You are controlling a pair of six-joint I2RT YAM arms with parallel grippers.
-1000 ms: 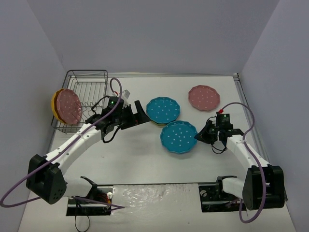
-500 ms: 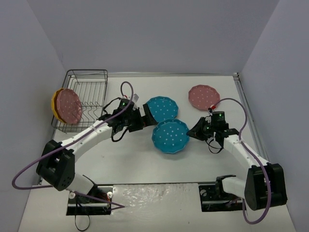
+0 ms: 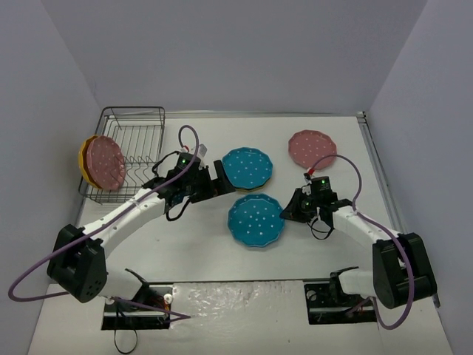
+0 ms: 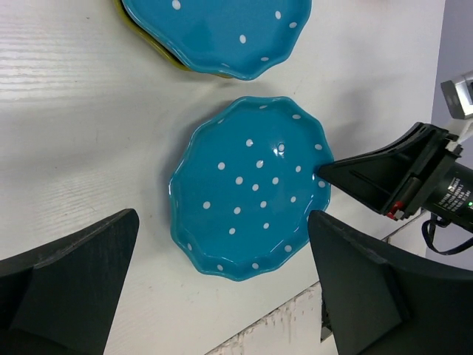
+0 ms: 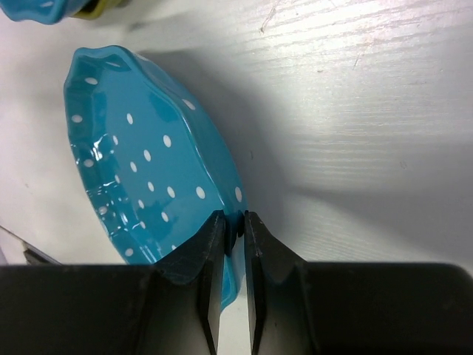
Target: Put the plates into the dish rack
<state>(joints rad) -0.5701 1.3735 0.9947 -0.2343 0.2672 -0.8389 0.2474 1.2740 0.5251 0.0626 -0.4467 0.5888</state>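
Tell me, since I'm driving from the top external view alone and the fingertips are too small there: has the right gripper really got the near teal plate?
Observer: Yes. The right wrist view shows the right gripper shut on the rim of the teal plate, one finger on each face.
Operator: Is the left gripper holding anything?
Observer: No. In its wrist view the left gripper is wide open and empty, looking down at that plate.
Operator: Anything under the other teal plate?
Observer: An olive-yellow plate; its rim peeks out beneath the second teal plate.
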